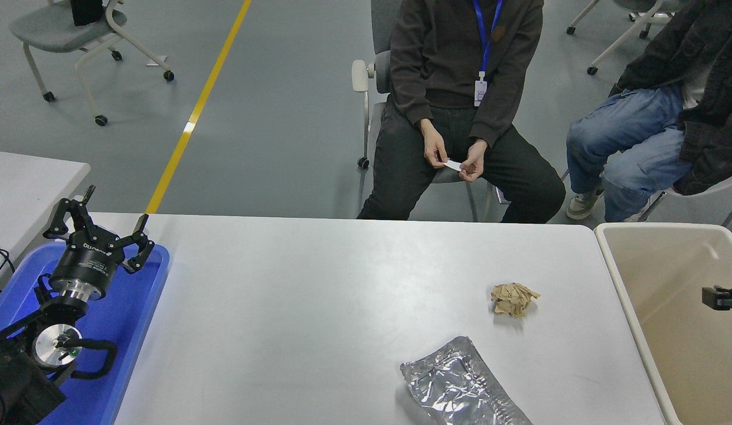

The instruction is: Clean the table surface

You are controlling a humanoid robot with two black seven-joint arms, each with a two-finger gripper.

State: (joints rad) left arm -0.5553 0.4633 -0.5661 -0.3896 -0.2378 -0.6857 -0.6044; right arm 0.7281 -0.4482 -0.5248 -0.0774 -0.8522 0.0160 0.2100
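The large light grey-white table surface (295,307) fills the middle of the head view. A crumpled brown paper ball (512,298) lies on its right part. A flattened silver foil bag (460,386) lies near the front edge, below the ball. Only the tip of my right gripper (720,297) shows, at the picture's right edge over the beige bin (623,295), well right of the paper ball. Nothing shows in it. My left gripper (100,219) is parked open and empty over the blue tray (144,330) at the lower left.
The beige bin stands against the table's right end. A smaller white tabletop (23,183) sits behind the blue tray. Two people sit on chairs beyond the far edge; one holds a small white slip (453,164) in both hands.
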